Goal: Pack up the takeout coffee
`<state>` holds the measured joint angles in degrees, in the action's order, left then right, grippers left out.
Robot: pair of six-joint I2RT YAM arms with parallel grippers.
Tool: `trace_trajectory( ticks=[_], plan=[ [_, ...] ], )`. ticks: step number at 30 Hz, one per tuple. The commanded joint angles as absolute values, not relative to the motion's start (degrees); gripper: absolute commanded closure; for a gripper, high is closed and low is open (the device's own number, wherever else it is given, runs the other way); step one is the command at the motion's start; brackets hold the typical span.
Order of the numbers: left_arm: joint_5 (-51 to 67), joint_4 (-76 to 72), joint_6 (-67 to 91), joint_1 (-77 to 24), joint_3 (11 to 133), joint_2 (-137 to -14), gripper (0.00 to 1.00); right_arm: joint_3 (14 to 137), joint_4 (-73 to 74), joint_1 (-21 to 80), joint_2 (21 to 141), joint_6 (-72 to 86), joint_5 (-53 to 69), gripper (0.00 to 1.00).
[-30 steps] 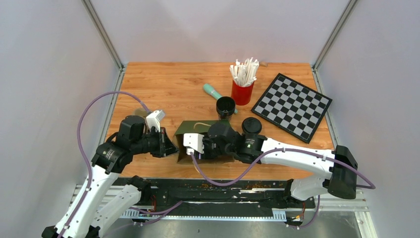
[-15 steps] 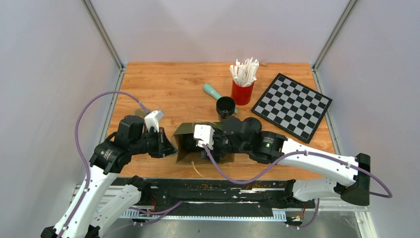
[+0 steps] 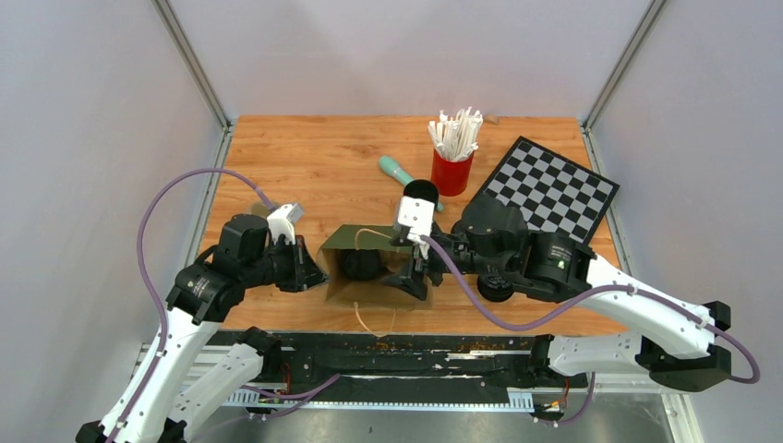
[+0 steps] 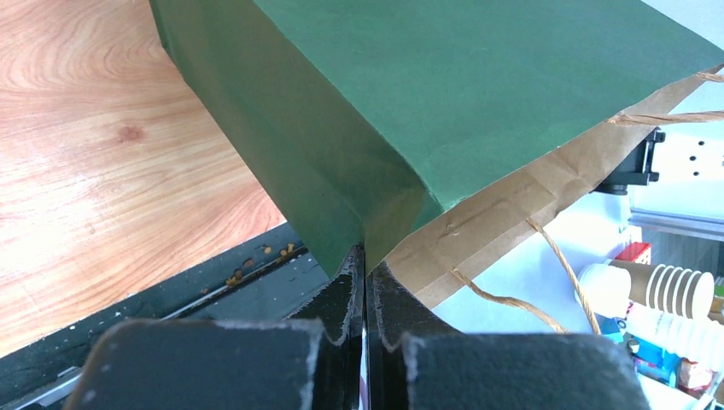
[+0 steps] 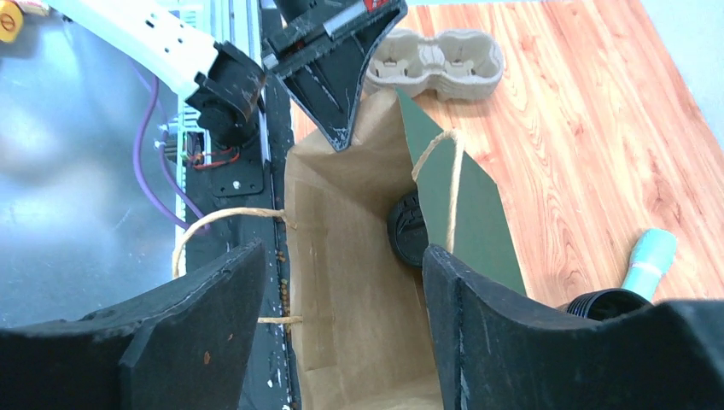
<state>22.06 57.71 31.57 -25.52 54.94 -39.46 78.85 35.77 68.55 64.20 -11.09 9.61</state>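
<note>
The right gripper (image 5: 343, 252) is spread wide, holds nothing, and is positioned at the mouth of the paper bag (image 5: 341, 290), with one finger on each side of the opening as seen from the right wrist camera; in the top view the right gripper (image 3: 410, 277) sits at the right end of the paper bag (image 3: 369, 293). The left gripper (image 4: 365, 256) is closed flat on a corner fold of the bag's rim at the left end, with no gap visible between its fingers. The bag is green outside and brown inside, and one twine handle (image 3: 373, 319) trails from it over the near table edge. A black cup (image 5: 408, 229) rests inside the bag against its far wall and also shows in the top view (image 3: 360, 265). A pulp cup carrier (image 5: 435, 64) lies on the table (image 3: 305, 157) just beyond the bag's left end, behind the left gripper. An open black cup (image 3: 421, 190) stands beyond the bag's right end. A teal cylinder (image 3: 395, 169) lies beside that cup, farther from the bag. A red cup (image 3: 451, 173) filled with white sticks (image 3: 456, 134) stands beyond the bag to the right. A checkerboard (image 3: 545, 198) lies well to the right of the bag.
</note>
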Motion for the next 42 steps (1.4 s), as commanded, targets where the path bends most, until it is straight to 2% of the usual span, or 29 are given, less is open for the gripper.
trace_trajectory(
  ticks=[1, 5, 11, 14, 16, 21, 31, 35, 42],
  plan=[
    [20.8, 56.4, 30.4, -25.7, 57.3, -39.9, 1.0, 83.6, 38.2, 68.8, 63.3, -9.0, 10.0, 0.32],
    [20.9, 56.4, 29.8, -25.7, 57.4, -40.0, 1.0, 85.8, 37.0, 68.7, 62.9, -7.9, 4.6, 0.31],
    [21.3, 56.3, 29.5, -25.7, 57.4, -40.0, 1.0, 89.2, 37.2, 67.1, 63.1, -5.8, -13.3, 0.26],
    [21.3, 56.6, 28.6, -25.7, 57.8, -40.2, 1.0, 90.0, 38.1, 64.0, 63.1, -3.5, -21.0, 0.25],
    [20.8, 57.4, 27.6, -25.7, 58.7, -40.6, 1.0, 91.0, 40.4, 59.8, 63.8, -1.1, -22.0, 0.25],
    [21.3, 57.7, 26.6, -25.7, 59.3, -41.0, 1.0, 91.9, 48.4, 49.2, 66.2, 3.5, -19.6, 0.25],
    [22.3, 58.0, 25.7, -25.7, 58.2, -39.8, 1.0, 86.2, 58.4, 30.3, 75.1, 1.6, -2.0, 0.1],
    [22.9, 57.8, 25.6, -25.7, 58.0, -39.7, 1.0, 83.8, 58.7, 26.7, 81.0, -0.5, 3.2, 0.1],
    [23.0, 58.1, 24.5, -25.7, 58.2, -40.0, 1.0, 78.1, 49.4, 25.9, 83.8, -5.2, 4.8, 0.1]
  ],
)
